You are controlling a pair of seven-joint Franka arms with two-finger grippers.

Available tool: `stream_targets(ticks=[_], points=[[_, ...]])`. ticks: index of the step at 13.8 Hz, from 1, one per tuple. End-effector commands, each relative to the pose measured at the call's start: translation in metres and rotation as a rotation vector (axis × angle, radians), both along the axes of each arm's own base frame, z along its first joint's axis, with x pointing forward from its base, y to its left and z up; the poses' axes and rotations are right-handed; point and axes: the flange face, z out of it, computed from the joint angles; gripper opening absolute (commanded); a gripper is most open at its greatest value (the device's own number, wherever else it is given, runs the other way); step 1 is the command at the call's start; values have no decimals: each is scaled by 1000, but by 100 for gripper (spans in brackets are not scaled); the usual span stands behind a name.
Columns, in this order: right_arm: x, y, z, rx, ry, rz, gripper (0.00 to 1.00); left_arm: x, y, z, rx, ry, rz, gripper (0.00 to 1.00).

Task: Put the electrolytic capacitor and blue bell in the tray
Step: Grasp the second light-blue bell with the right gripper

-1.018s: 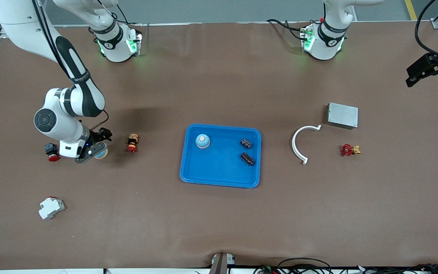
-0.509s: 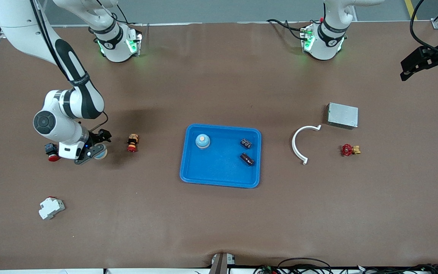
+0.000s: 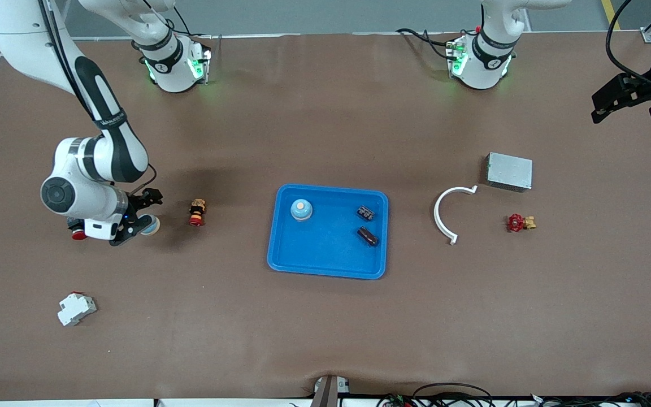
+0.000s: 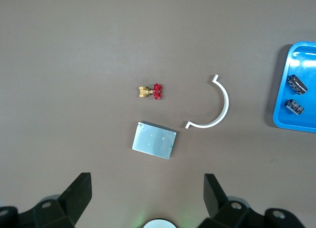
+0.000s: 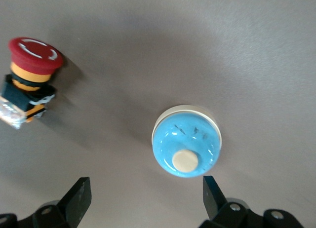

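Note:
The blue tray (image 3: 325,257) lies mid-table and holds a blue bell (image 3: 301,210) and two dark electrolytic capacitors (image 3: 365,212) (image 3: 368,236). A second blue bell (image 3: 151,226) stands on the table toward the right arm's end. My right gripper (image 3: 135,219) hangs open and empty just over it. In the right wrist view the bell (image 5: 186,147) sits a little off the gap of the gripper (image 5: 145,198). My left gripper (image 3: 622,99) is open and empty, high over the left arm's end of the table; its wrist view (image 4: 146,193) shows the tray's edge (image 4: 281,114).
A red emergency button (image 3: 196,212) (image 5: 29,80) lies between the loose bell and the tray; another red button (image 3: 78,234) is partly hidden by the right arm. A white breaker (image 3: 76,308), white arc (image 3: 450,212), metal box (image 3: 509,171) and red valve (image 3: 520,223) lie about.
The right arm's wrist has shifted slightly toward its end of the table, with the gripper still over the loose bell. The left gripper has drifted a little inward.

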Motion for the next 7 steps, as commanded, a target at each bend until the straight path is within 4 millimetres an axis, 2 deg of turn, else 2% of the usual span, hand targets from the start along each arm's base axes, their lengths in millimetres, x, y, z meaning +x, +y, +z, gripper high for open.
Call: stream_targets(ticks=[1, 5, 7], points=[[8, -4, 9, -3, -4, 7, 100, 0, -1, -1, -15, 5, -14, 100], [19, -21, 12, 0, -58, 33, 100, 1, -2, -1, -16, 5, -14, 100], [22, -29, 4, 8, -87, 67, 100, 1, -4, 0, -16, 2, -17, 100]])
